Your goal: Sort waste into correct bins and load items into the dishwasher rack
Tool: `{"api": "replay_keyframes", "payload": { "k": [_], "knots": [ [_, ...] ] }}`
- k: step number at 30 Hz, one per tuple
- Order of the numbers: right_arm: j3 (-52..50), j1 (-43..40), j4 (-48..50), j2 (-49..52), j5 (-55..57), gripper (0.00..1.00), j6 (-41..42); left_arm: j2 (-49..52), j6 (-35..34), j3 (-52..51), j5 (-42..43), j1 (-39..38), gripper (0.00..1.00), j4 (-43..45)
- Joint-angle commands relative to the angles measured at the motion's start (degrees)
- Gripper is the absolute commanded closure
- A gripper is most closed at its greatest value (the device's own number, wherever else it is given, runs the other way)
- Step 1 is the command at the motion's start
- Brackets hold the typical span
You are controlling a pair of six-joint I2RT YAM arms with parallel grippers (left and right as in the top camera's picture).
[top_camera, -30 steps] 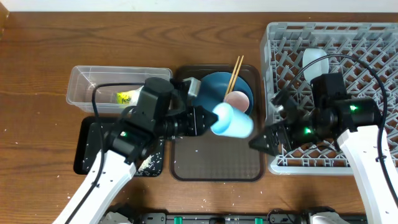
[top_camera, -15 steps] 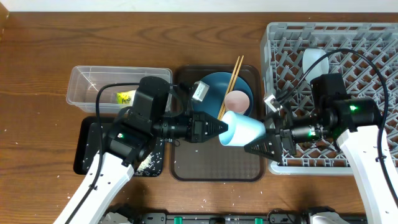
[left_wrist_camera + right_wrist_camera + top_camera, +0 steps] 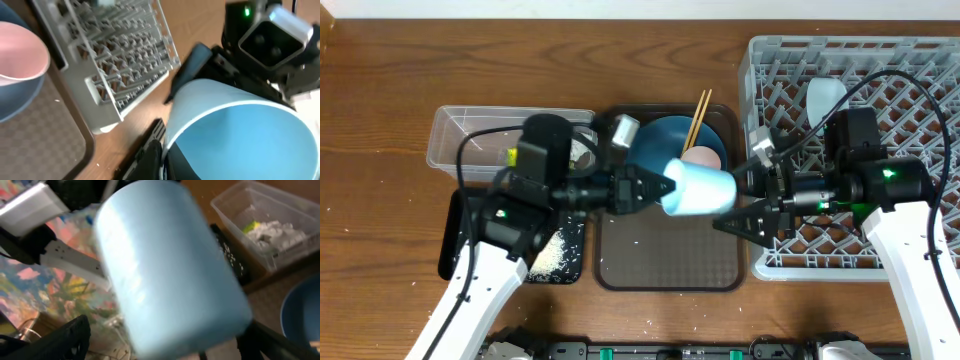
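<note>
The left gripper (image 3: 655, 190) is pinched onto the rim wall of the light blue cup (image 3: 700, 190), holding it on its side in the air, mouth back toward its own wrist and closed base aimed at the right gripper (image 3: 730, 205). That one faces it with jaws spread wide, one on either side of the cup's base end. Whether they touch it I cannot tell. Beneath both tools lies the brown serving tray (image 3: 665, 265), and just beside the held cup sits the dark blue plate (image 3: 655, 140) with the pale pink cup (image 3: 703, 158) and the chopsticks (image 3: 698, 115). Behind the right gripper stands the grey dishwasher rack (image 3: 920, 60) — a white bowl (image 3: 826, 95) sits in it.
</note>
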Motion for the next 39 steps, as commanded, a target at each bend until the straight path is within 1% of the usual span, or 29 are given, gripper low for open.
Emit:
{"api": "replay_keyframes", "payload": {
  "k": [1, 6, 9, 12, 14, 18, 25, 33, 39],
  "knots": [
    [-0.1, -0.5, 0.1, -0.4, -5.8, 0.11, -1.1, -0.3, -1.0, 1.2, 2.3, 2.1, 0.94, 0.5],
    [-0.1, -0.5, 0.1, -0.4, -6.1, 0.11, -1.1, -0.3, -1.1, 1.2, 3.9, 2.6, 0.94, 2.1],
    [-0.1, -0.5, 0.2, -0.4, -6.1, 0.06, -1.3, -0.3, -1.3, 1.2, 4.5, 2.6, 0.94, 2.1],
    [-0.1, -0.5, 0.7, -0.4, -6.1, 0.04, -1.3, -0.3, -1.3, 1.2, 7.8, 2.6, 0.94, 3.3],
    [-0.1, -0.5, 1.3, -0.4, -6.2, 0.04, -1.3, -0.3, -1.3, 1.2, 9.5, 2.6, 0.94, 3.8],
    [-0.1, -0.5, 1.9, -0.4, -6.8, 0.06, -1.3, -0.3, -1.3, 1.2, 9.9, 2.6, 0.94, 3.7],
    [-0.1, -0.5, 7.0, -0.4, -12.5, 0.06, -1.3, -0.3, -1.3, 1.2, 9.9, 2.6, 0.94, 3.6],
    [-0.1, 1.1, 7.0, -0.3, -12.1, 0.07, -1.3, -0.3, -1.3, 1.2, 9.8, 2.6, 0.94, 3.6],
    [-0.1, 2.7, 6.9, -0.4, -11.0, 0.11, -1.3, -0.3, -1.3, 1.2, 9.8, 2.6, 0.94, 3.6]
  ]
}}
